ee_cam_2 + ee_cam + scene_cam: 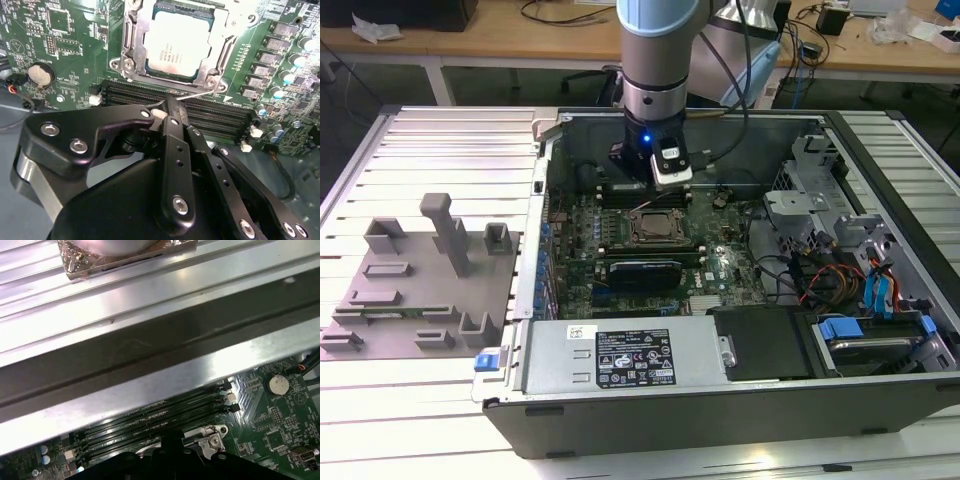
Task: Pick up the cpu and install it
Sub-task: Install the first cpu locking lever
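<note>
One chip, the cpu [181,49], is seen lying inside the metal frame of the socket [131,44] in the second wrist view, its pale silvery top facing up. The gripper [170,111] is drawn together with nothing between its fingers, its tips over the memory slots [220,119] just beside the socket.

In the exterior view the arm [658,60] stands over the motherboard [582,232] behind the socket [658,226], inside the open computer case [880,385].

Whether the chip is fully seated cannot be judged with certainty, since one edge of the frame is cut off by the picture. If it were resting slightly askew, the pins beneath could be bent by any downward press. A thin wire lever [200,95] lies between socket and slots, close to the fingertips; it could be caught by a sideways sweep. The slot latches could likewise be struck by a low pass.
</note>
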Tool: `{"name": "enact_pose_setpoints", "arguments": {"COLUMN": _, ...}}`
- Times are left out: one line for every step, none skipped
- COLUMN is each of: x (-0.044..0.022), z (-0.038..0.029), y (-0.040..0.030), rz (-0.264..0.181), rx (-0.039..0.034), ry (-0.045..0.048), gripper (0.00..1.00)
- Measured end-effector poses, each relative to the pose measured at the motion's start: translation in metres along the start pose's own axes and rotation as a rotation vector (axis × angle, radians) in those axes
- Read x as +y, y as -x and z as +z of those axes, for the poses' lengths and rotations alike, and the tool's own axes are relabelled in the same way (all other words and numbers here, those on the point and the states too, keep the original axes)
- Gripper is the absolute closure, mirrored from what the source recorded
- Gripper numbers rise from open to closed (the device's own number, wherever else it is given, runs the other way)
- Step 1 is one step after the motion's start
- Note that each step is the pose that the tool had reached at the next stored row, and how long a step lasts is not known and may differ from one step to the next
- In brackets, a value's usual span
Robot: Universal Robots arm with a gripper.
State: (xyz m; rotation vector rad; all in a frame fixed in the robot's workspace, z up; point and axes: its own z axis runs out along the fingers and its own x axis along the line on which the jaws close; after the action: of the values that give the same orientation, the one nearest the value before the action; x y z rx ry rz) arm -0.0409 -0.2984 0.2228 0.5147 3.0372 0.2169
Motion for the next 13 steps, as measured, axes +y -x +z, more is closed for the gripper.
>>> {"name": "enact_pose_setpoints", "arguments": {"x": 0.0002, "z": 0.0005, "y": 0.0003, "rz": 0.000, "rx": -0.0006, "ry": -0.0017, "gripper": 0.89}}
{"name": "enact_pose_setpoints", "arguments": {"x": 0.0004, "z": 0.0011, "y": 0.0007, "rz": 0.000, "rx": -0.0015, "ry": -0.0038, "gripper": 0.89}}
{"name": "enact_pose_setpoints", "arguments": {"x": 0.0006, "z": 0.0016, "y": 0.0011, "rz": -0.001, "rx": -0.0019, "ry": -0.0057, "gripper": 0.89}}
{"name": "enact_pose_setpoints", "arguments": {"x": 0.0007, "z": 0.0019, "y": 0.0015, "rz": -0.003, "rx": -0.0023, "ry": -0.0075, "gripper": 0.89}}
{"name": "enact_pose_setpoints", "arguments": {"x": 0.0007, "z": 0.0020, "y": 0.0016, "rz": -0.003, "rx": -0.0025, "ry": -0.0086, "gripper": 0.89}}
{"name": "enact_pose_setpoints", "arguments": {"x": 0.0007, "z": 0.0019, "y": 0.0016, "rz": -0.003, "rx": -0.0025, "ry": -0.0089, "gripper": 0.89}}
{"name": "enact_pose_setpoints", "arguments": {"x": 0.0007, "z": 0.0019, "y": 0.0016, "rz": -0.003, "rx": -0.0026, "ry": -0.0091, "gripper": 0.89}}
{"name": "enact_pose_setpoints", "arguments": {"x": 0.0008, "z": 0.0020, "y": 0.0016, "rz": -0.003, "rx": -0.0027, "ry": -0.0090, "gripper": 0.89}}
{"name": "enact_pose_setpoints", "arguments": {"x": 0.0008, "z": 0.0023, "y": 0.0016, "rz": -0.003, "rx": -0.0027, "ry": -0.0090, "gripper": 0.89}}
{"name": "enact_pose_setpoints", "arguments": {"x": 0.0007, "z": 0.0027, "y": 0.0016, "rz": -0.003, "rx": -0.0027, "ry": -0.0089, "gripper": 0.89}}
{"name": "enact_pose_setpoints", "arguments": {"x": 0.0007, "z": 0.0032, "y": 0.0016, "rz": -0.003, "rx": -0.0027, "ry": -0.0090, "gripper": 0.89}}
{"name": "enact_pose_setpoints", "arguments": {"x": 0.0006, "z": 0.0036, "y": 0.0017, "rz": -0.005, "rx": -0.0026, "ry": -0.0090, "gripper": 0.89}}
{"name": "enact_pose_setpoints", "arguments": {"x": 0.0006, "z": 0.0040, "y": 0.0019, "rz": -0.009, "rx": -0.0019, "ry": -0.0089, "gripper": 0.89}}
